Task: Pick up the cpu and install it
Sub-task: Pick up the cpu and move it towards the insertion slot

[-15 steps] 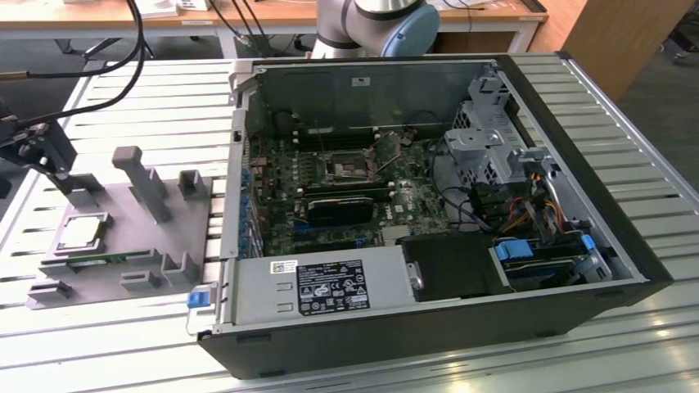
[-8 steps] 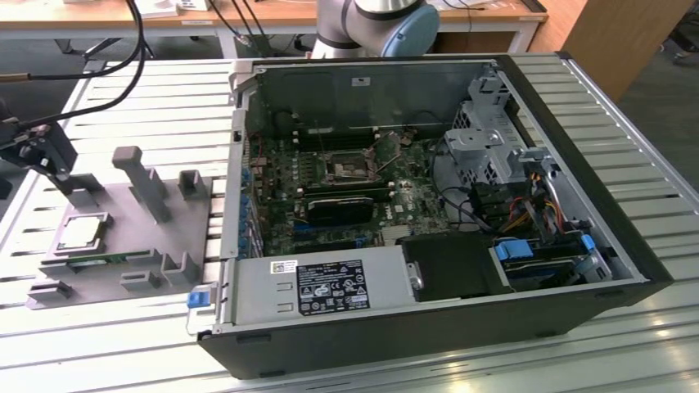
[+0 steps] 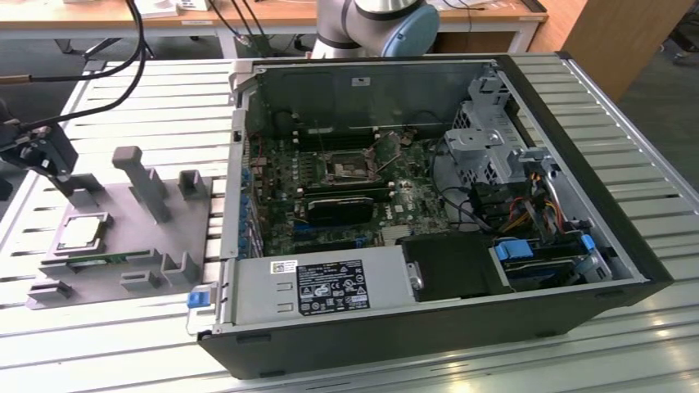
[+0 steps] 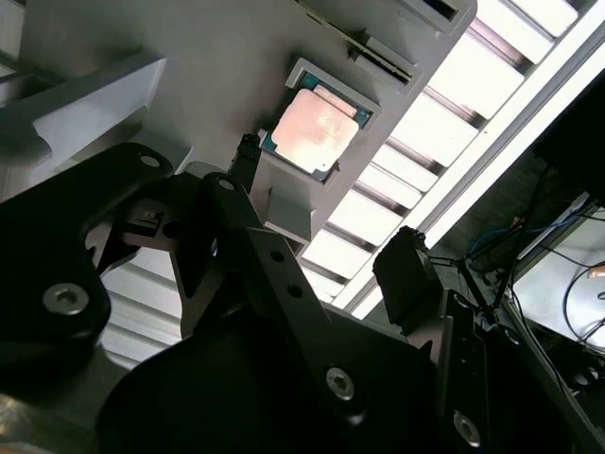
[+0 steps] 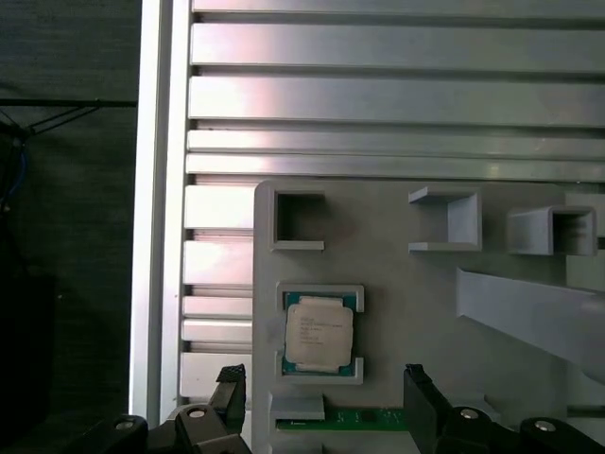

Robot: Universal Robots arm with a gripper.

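The cpu (image 3: 82, 232), a flat square chip with a silver top, lies in a shallow pocket of the grey fixture plate (image 3: 110, 278) at the exterior view's left. My gripper (image 3: 49, 164) hangs above the fixture's far left corner, a little behind the chip. In the first wrist view the cpu (image 5: 319, 336) sits just ahead of my gripper (image 5: 321, 386), whose dark fingertips (image 5: 230, 386) stand wide apart with nothing between them. The second wrist view shows the cpu (image 4: 314, 130) beyond the open gripper (image 4: 326, 213). The motherboard's socket (image 3: 347, 168) lies inside the open computer case (image 3: 568, 106).
A green memory stick (image 5: 378, 416) lies in a slot beside the chip. Grey posts (image 3: 140, 184) and square pockets (image 5: 298, 222) rise from the fixture. Inside the case are a black block (image 3: 344, 206), cables and a power supply (image 3: 327, 286). The table is ribbed aluminium (image 3: 120, 90).
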